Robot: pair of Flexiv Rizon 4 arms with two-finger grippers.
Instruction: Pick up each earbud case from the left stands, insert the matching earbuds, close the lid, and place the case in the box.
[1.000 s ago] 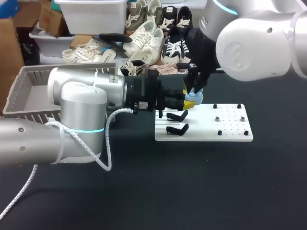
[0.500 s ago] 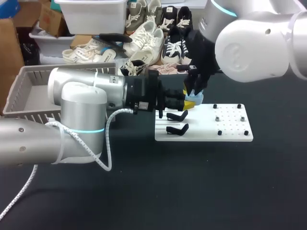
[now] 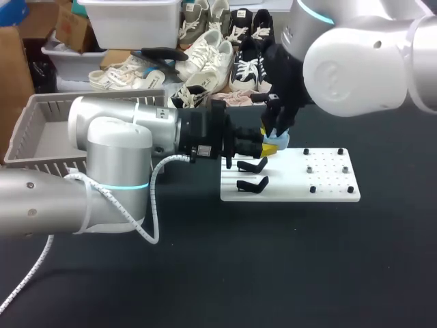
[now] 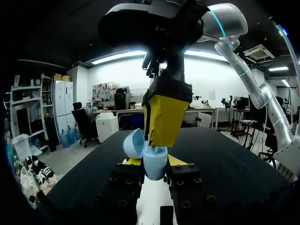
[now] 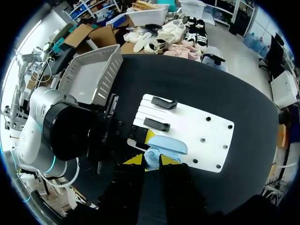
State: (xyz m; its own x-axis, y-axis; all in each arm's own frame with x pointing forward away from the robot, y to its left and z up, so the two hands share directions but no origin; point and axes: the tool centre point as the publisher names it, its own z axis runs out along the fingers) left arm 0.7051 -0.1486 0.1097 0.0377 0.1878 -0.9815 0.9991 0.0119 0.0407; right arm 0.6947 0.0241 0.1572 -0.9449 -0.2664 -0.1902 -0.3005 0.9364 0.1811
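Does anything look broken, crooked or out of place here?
Nothing stands out. The light blue earbud case is open, as the job needs, held in the left gripper with the right gripper at its opening. The white board lies flat.

Silver arms (image 3: 116, 147) (cyan rings (image 3: 128, 186)), black end effectors (image 3: 272, 146)

The pale blue case (image 4: 152, 161) is smooth plastic with a soft sheen. The tabletop (image 3: 273, 260) is matt black, and the board (image 3: 328, 186) on it is smooth white, with matt black stands (image 3: 251, 183). The left arm (image 3: 116, 147) and right arm (image 3: 362, 61) have glossy white shells, and the box (image 3: 27, 130) is dull grey plastic.
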